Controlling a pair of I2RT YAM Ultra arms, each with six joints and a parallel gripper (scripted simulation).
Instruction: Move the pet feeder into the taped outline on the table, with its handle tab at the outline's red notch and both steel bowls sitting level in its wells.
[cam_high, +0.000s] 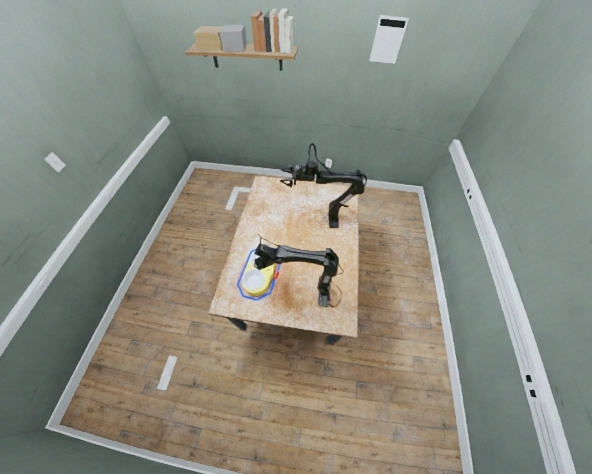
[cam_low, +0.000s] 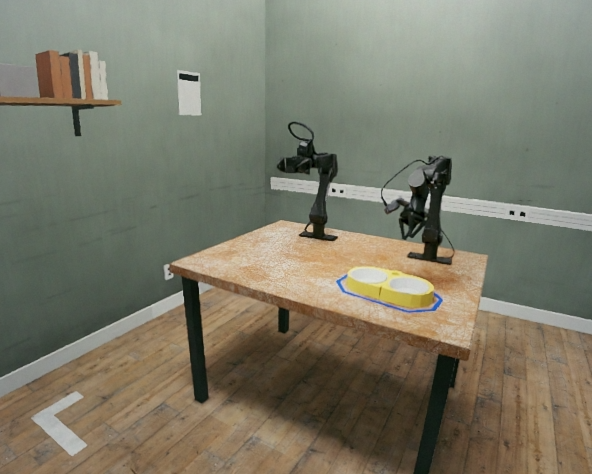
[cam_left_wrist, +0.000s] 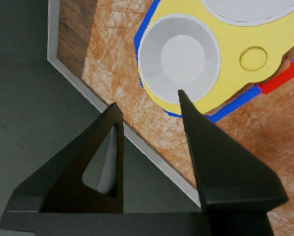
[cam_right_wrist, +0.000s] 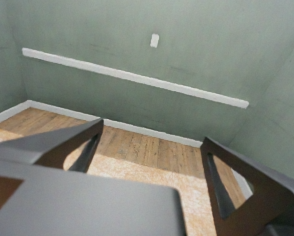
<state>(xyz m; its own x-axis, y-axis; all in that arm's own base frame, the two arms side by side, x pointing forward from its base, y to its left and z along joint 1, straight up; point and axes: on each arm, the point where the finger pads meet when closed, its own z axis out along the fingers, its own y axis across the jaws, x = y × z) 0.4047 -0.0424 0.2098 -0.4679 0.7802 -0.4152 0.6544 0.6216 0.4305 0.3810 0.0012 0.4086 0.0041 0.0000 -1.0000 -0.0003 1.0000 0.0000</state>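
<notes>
With both hands released, the left hand (cam_high: 258, 265) (cam_low: 407, 236) (cam_left_wrist: 147, 102), lower left of centre from above, risks knocking the feeder (cam_high: 265, 287) (cam_low: 367, 290) (cam_left_wrist: 231, 45) off the red notch (cam_high: 277, 275) (cam_left_wrist: 277, 80) if lowered carelessly.

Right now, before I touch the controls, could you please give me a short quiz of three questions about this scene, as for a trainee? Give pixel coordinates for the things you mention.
1. True or false: the left gripper (cam_high: 260, 265) (cam_low: 410, 235) (cam_left_wrist: 147, 102) is open and holds nothing.
2. Choose one. The notch mark (cam_high: 277, 275) (cam_left_wrist: 277, 81) on the blue outline (cam_high: 256, 299) (cam_low: 410, 311) (cam_left_wrist: 235, 105) is:
A. green
B. red
C. white
3. Fill in the number: the yellow feeder (cam_high: 268, 276) (cam_low: 365, 289) (cam_left_wrist: 230, 60) has ___ bowls in it.
Key: 1 true; 2 B; 3 two.
</notes>
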